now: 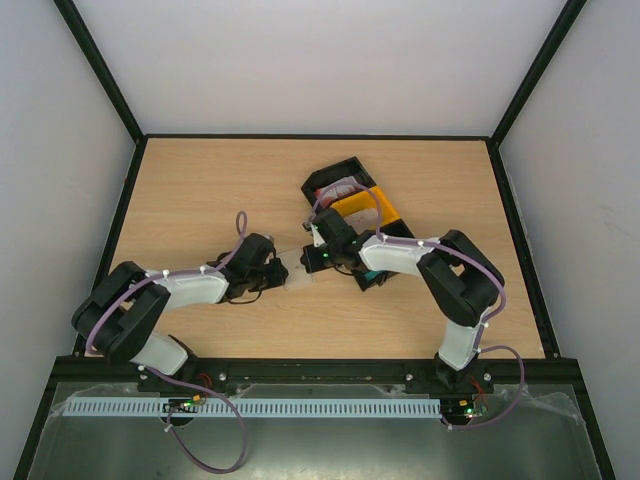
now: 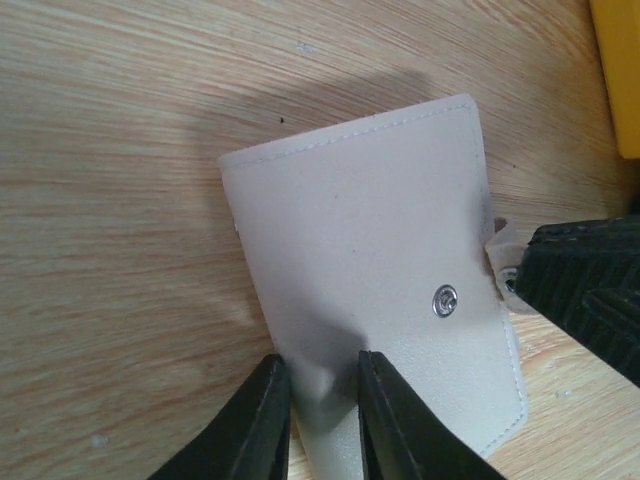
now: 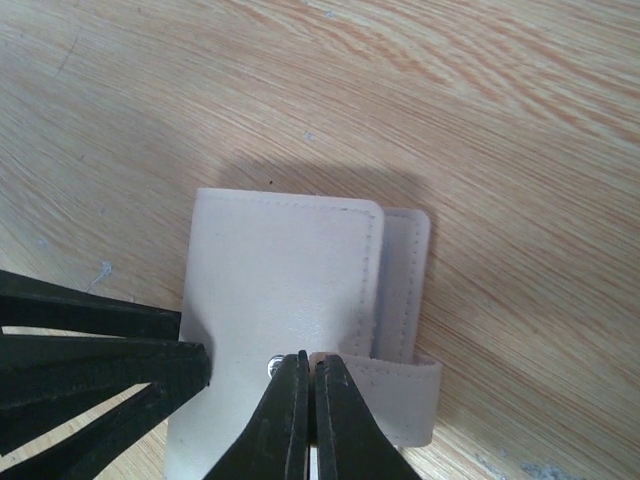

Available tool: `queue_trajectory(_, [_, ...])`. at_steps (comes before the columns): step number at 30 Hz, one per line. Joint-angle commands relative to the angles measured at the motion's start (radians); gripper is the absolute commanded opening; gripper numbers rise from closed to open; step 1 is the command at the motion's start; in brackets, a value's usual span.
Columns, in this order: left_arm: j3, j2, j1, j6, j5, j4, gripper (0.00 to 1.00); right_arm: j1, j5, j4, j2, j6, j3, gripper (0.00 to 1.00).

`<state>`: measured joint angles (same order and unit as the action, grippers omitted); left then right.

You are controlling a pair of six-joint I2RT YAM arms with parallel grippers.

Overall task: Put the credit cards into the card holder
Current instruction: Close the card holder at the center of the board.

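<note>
Both arms meet at card holder [image 1: 297,272], mid desk [image 1: 200,190] in top view, just lower left of blk/yellow tray [image 1: 372,208]. Left fingers [image 2: 365,378] at bottom of left wrist view, narrow gap, holder's left edge betw them, not pinched. Right fingers [image 3: 298,378] at bottom centre of rt wrist view, almost fully closed on snap strap [image 3: 400,385]. Holder is beige, casts shadow on desk.

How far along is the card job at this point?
Done: nothing shows as loaded; no card is visible in or at the card holder. In hand: left gripper is partly open at the holder's edge while right gripper pinches its snap tab, apparently opening it. Left: all cards; some seem to lie in the tray.
</note>
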<state>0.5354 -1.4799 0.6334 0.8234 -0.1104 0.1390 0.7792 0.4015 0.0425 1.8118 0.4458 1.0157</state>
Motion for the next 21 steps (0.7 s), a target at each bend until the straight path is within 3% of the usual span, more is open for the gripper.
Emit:
queue_trajectory(1, [-0.018,-0.013,-0.004,0.005,-0.017,0.029,0.21,0.037,-0.056,0.017,-0.018,-0.035,0.004,0.02])
queue_trajectory(9, [-0.043,-0.008,-0.005,0.011,-0.02,0.055,0.2,0.083,-0.175,0.055,0.012,-0.048,0.026,0.02])
queue_trajectory(21, [-0.054,-0.007,-0.006,0.009,-0.032,0.076,0.2,0.114,-0.239,0.077,0.051,-0.036,0.068,0.02])
